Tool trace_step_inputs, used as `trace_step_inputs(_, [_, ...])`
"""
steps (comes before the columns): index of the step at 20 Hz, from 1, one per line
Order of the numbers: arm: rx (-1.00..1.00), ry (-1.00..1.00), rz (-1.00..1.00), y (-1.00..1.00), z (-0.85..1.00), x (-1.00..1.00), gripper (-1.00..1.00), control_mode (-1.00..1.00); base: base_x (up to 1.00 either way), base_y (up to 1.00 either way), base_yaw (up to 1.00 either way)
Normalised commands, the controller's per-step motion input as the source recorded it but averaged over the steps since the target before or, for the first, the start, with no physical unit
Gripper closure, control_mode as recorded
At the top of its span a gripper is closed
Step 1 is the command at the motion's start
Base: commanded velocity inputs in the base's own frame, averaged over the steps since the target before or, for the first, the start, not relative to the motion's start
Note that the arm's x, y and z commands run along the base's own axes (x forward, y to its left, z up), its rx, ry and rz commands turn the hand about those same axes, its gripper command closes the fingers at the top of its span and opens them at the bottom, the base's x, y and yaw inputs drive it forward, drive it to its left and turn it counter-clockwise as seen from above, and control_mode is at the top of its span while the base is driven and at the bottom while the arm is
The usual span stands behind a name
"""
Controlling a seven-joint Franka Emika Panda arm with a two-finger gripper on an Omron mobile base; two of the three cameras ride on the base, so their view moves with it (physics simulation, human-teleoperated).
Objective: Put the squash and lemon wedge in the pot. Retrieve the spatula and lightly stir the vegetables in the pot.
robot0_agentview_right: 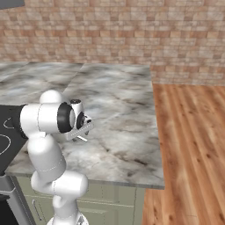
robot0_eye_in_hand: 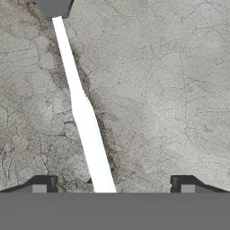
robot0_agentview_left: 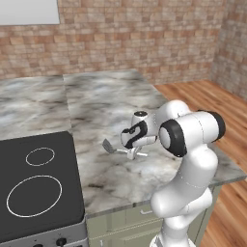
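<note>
The spatula [robot0_eye_in_hand: 85,121] lies flat on the marble counter, its grey head [robot0_eye_in_hand: 54,6] at the top left of the hand view and its pale handle running down between my fingertips [robot0_eye_in_hand: 45,183]. My gripper [robot0_eye_in_hand: 113,184] is open around the handle's middle, touching nothing. From the left base the spatula [robot0_agentview_left: 110,146] shows beside the lowered gripper [robot0_agentview_left: 131,153], near the counter's front. From the right base the gripper [robot0_agentview_right: 81,135] hangs low over the counter behind my forearm. The pot, the squash and the lemon wedge are out of view.
A black cooktop [robot0_agentview_left: 38,183] with two ring burners adjoins the counter [robot0_agentview_left: 111,96] on the left. The counter's front edge and right end drop to a wooden floor [robot0_agentview_right: 193,145]. A brick wall [robot0_agentview_right: 110,35] closes the back.
</note>
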Motion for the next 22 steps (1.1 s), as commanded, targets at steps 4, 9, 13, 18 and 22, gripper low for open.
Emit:
trace_step_inputs(4, [0.0, 0.0, 0.0, 0.0, -0.05, 0.0, -1.0, -1.0, 0.0, 0.0, 0.0])
trace_step_inputs(9, [0.0, 0.05, 0.0, 0.0, -0.07, 0.0, -1.0, -1.0, 0.0, 0.0, 0.0])
trace_step_inputs(13, [0.0, 0.04, 0.0, 0.0, -0.13, 0.0, -1.0, -1.0, 0.0, 0.0, 0.0])
trace_step_inputs(18, [0.0, 0.04, 0.0, 0.0, -0.15, 0.0, 1.0, -1.0, 0.0, 0.0, 0.0])
trace_step_inputs(22, [0.0, 0.0, 0.0, 0.0, -0.02, 0.0, 1.0, -1.0, 0.0, 0.0, 0.0])
